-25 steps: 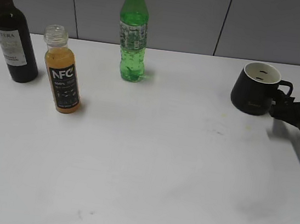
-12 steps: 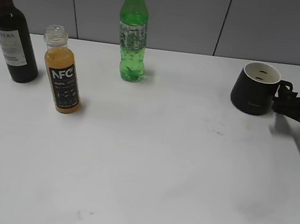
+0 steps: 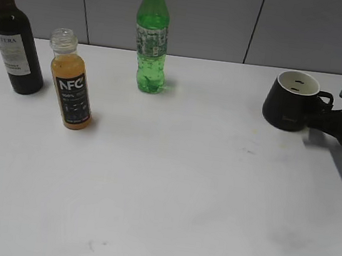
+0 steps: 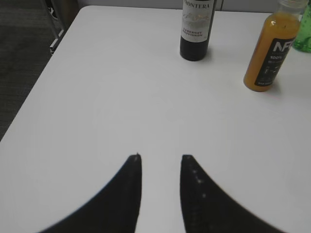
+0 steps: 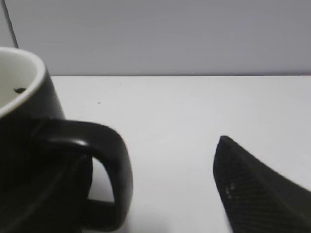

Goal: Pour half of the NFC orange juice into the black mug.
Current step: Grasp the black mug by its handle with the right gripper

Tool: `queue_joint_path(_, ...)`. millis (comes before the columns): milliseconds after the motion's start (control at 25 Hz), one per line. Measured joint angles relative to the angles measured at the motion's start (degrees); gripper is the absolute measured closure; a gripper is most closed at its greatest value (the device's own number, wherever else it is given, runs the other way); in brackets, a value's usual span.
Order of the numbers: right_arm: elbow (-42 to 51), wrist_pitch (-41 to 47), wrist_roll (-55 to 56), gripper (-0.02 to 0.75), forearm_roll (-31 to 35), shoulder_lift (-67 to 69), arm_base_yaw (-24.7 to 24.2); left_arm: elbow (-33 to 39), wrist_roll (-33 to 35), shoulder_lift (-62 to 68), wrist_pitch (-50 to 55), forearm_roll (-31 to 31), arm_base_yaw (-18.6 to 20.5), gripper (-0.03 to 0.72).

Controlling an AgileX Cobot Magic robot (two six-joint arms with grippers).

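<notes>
The NFC orange juice bottle (image 3: 71,83) stands uncapped at the left of the table; it also shows in the left wrist view (image 4: 269,53). The black mug (image 3: 291,100) with a white interior stands at the far right, handle pointing right. My right gripper (image 3: 325,118) is at the handle. In the right wrist view the mug (image 5: 29,145) fills the left side, and the gripper (image 5: 150,162) is open. Its right finger is well clear of the handle loop; its left finger is hidden by the mug. My left gripper (image 4: 161,158) is open and empty over bare table, well short of the juice.
A dark wine bottle (image 3: 13,34) stands at the far left, behind the juice. A taller green soda bottle (image 3: 152,37) stands at the back centre. A grey wall panel runs along the table's far edge. The table's left edge and the floor show in the left wrist view.
My right gripper has shifted slightly by the mug's handle and sits a little closer to it. The mug, bottles and left gripper have not visibly moved.
</notes>
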Motion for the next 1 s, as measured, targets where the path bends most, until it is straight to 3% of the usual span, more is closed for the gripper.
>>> queue_joint_path(400,-1.69,-0.11,0.43,0.144,-0.47,1.31,-0.05,0.00,0.00,0.00,0.00,0.00,0.00,0.467)
queue_joint_path(520,-1.69,-0.16,0.64,0.181,-1.69,1.31,-0.30,0.00,0.00,0.00,0.00,0.00,0.00,0.467)
queue_joint_path(600,-1.94,-0.16,0.70,0.248,-3.30,1.36,-0.41,0.00,0.00,0.00,0.00,0.00,0.00,0.467)
queue_joint_path(880,-2.84,-0.16,0.81,0.638,-5.56,1.42,-0.53,0.00,0.00,0.00,0.00,0.00,0.00,0.467)
queue_joint_path(1000,-3.14,-0.07,0.63,0.706,-5.57,1.62,-0.54,0.00,0.00,0.00,0.00,0.00,0.00,0.467)
